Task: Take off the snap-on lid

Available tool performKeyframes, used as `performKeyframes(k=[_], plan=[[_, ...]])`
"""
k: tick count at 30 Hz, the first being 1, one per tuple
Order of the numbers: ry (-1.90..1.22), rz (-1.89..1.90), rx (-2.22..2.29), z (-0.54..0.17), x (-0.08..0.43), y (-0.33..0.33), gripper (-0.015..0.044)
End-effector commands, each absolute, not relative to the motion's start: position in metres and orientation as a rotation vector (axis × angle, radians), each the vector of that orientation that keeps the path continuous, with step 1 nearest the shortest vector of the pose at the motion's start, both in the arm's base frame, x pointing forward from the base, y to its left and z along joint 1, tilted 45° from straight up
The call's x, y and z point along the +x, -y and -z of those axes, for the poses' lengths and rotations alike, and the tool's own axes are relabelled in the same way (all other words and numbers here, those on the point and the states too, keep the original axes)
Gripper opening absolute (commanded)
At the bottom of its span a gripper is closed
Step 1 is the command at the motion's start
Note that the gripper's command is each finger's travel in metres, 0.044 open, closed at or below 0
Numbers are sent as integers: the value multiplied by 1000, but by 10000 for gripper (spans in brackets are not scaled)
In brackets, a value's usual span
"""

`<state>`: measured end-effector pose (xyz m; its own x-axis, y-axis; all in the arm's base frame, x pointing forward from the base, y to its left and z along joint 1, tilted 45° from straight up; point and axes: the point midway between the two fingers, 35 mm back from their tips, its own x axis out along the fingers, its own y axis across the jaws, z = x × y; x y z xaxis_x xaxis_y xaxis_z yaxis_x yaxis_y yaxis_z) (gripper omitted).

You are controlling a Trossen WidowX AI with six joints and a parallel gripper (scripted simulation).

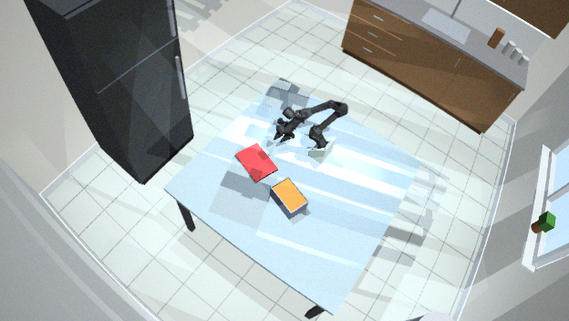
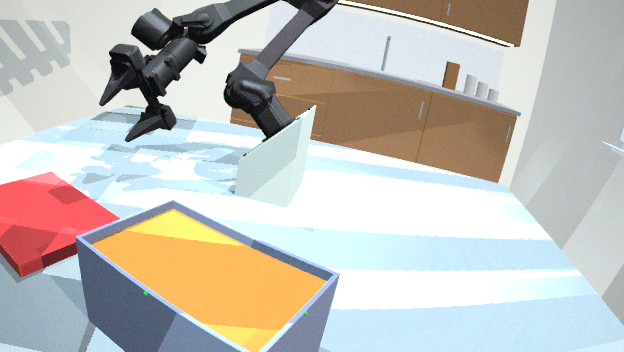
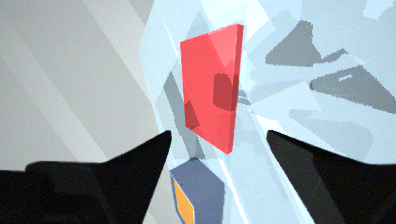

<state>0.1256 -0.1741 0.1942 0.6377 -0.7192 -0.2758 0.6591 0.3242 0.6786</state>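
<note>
The red lid (image 1: 256, 161) (image 2: 45, 215) (image 3: 210, 65) lies flat on the pale blue table (image 1: 319, 269), its smooth closed face up, beside the box and apart from it. The blue-grey storage box (image 1: 299, 211) (image 2: 115, 300) (image 3: 207, 182) stands upright with its top uncovered, showing the orange inside (image 1: 289, 195) (image 2: 210, 270) (image 3: 184, 202). My gripper (image 1: 278, 139) (image 2: 114, 122) (image 3: 218, 134) is wide open and empty. It hangs above the table on the arm's side of the lid, clear of both lid and box. The lid's underside is hidden.
The pale wedge-shaped block (image 1: 320, 152) (image 2: 272, 175) at the arm's base stands behind the box. The table's left edge runs beyond the lid. A black fridge (image 1: 137, 100) and brown kitchen cabinets (image 1: 410, 68) (image 2: 370, 120) stand away from the table.
</note>
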Motion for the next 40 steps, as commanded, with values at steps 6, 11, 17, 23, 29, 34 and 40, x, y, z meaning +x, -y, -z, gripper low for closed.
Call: performKeyframes(k=[6, 11, 17, 23, 29, 34, 40], plan=[[82, 908, 853, -205, 121, 159, 440], [82, 908, 853, -208, 120, 155, 440], [82, 908, 853, -206, 121, 159, 440], [82, 908, 853, -206, 121, 159, 440], [82, 908, 853, -206, 121, 159, 440], [82, 908, 853, -206, 121, 159, 440], [82, 908, 853, -206, 121, 159, 440]])
